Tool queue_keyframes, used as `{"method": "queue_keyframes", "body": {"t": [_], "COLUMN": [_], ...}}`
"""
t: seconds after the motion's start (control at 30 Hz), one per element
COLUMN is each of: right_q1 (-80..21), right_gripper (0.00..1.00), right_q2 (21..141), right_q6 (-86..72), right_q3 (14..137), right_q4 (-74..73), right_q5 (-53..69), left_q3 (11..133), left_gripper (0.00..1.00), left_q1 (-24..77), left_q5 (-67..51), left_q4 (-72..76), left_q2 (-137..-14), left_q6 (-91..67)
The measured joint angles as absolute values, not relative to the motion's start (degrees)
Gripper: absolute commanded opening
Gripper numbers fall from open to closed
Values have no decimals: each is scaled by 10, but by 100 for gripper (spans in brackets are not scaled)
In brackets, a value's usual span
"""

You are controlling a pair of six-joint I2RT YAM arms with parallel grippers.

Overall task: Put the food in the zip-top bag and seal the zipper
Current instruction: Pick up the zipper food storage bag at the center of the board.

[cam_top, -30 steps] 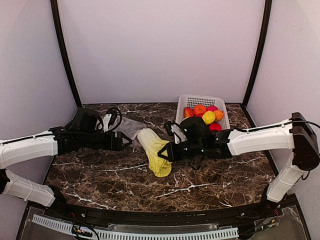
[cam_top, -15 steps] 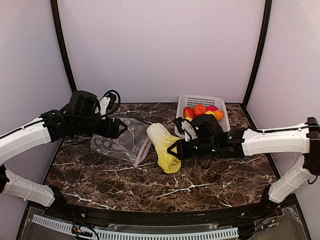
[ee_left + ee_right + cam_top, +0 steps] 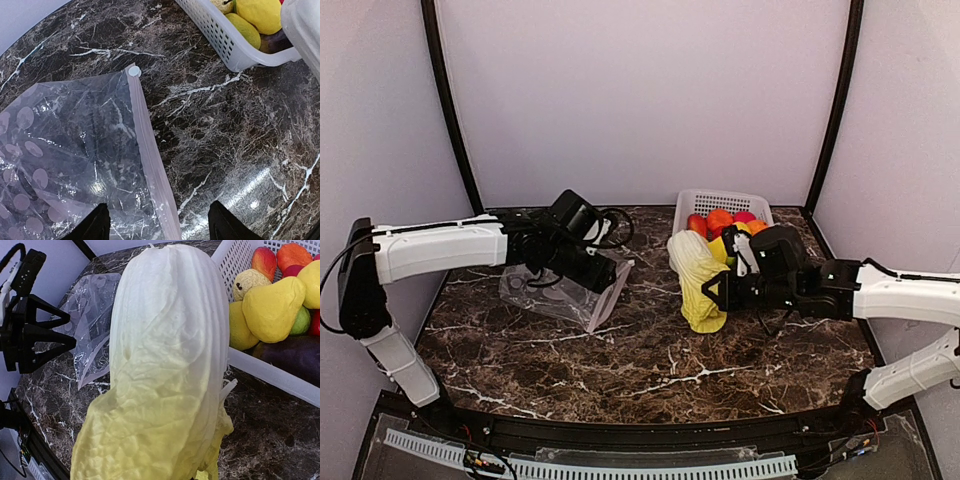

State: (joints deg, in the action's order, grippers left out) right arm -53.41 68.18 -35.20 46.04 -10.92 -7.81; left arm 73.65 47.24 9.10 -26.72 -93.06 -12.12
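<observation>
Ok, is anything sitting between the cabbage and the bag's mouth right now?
Nothing lies on the marble between the cabbage and the zip-top bag. But the open left tool straddles the zipper edge from above, and the bag lies flat there, with no visible opening.

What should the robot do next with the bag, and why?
Probably lower the left gripper and pinch the top layer at the zipper. Its jaws stand open right above that strip, and the zip-top bag lies flat. The right gripper holds the cabbage close by, and it will need an open mouth to slide into.
</observation>
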Motion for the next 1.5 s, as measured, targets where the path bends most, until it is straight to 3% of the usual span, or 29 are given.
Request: {"method": "queue_keyframes", "body": {"t": [0.6,1.17,1.33,1.5], "right_q1": [-528,-528,-528,-528], "right_gripper": [0,0,0,0], "right_q2": [640,641,641,636], "right_q6": [-363,-366,-366,-365], "right_q3": [430,429,427,425], "right_q4": [-121,-121,-121,-121], "right_q5": [-88,-88,-88,-86], "left_q3": [780,788,788,793], "left_gripper": [61,22,4,1], "left_q1": [487,507,507,507], "left_q5": [214,290,303,321], "left_q4": [-290,-291,-295,-306], "left_q2": [-1086,-1110,-1111,-1111], "left_q6": [-121,-90,-87,-86]}}
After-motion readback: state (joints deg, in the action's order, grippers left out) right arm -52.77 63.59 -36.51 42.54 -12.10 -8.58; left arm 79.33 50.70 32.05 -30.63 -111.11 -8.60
